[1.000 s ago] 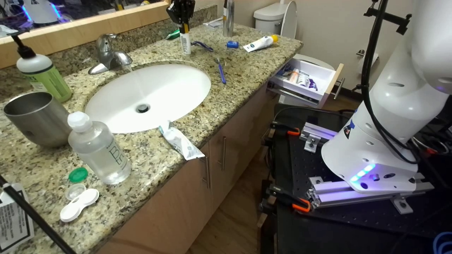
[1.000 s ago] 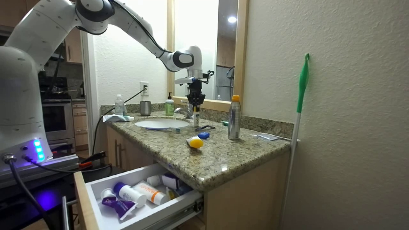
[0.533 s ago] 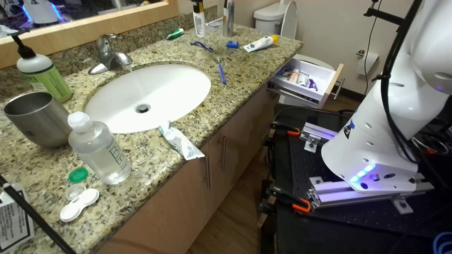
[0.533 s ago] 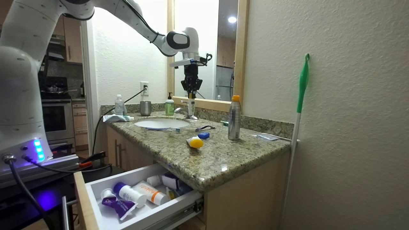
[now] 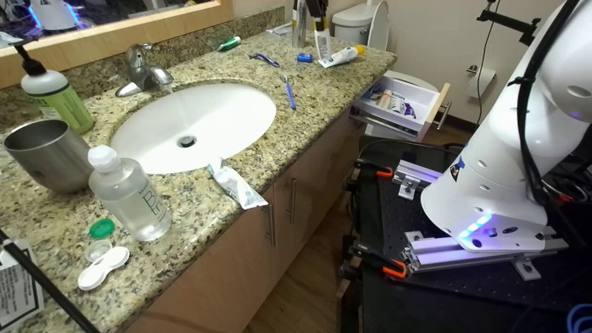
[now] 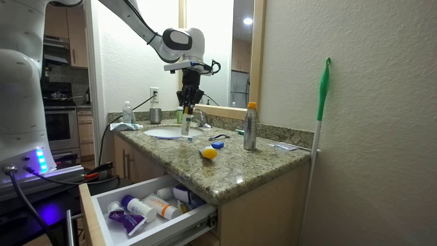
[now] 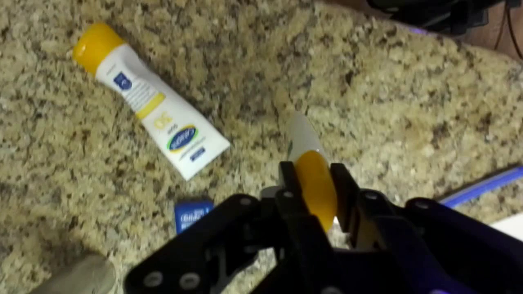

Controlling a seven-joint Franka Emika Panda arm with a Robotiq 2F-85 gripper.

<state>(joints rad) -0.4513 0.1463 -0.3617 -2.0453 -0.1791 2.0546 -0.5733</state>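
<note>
Wrist view: white bottle (image 7: 304,132) hangs below the gripper (image 7: 314,169)

Fingers (image 7: 289,177) clamp the yellow cap (image 7: 316,194) from both sides; the bottle's body points down from them, long axis near vertical, slightly tilted. It looks clear of the countertop (image 6: 228,171), between the toothbrush (image 7: 486,185) and a white tube (image 5: 341,57) that lies toward the corner above the pulled-out drawer (image 6: 90,213). Views disagree: in an exterior view the bottle's foot overlaps the tube; the wrist view shows a gap between. Drawer shows in both exterior views, not from the wrist.
</note>
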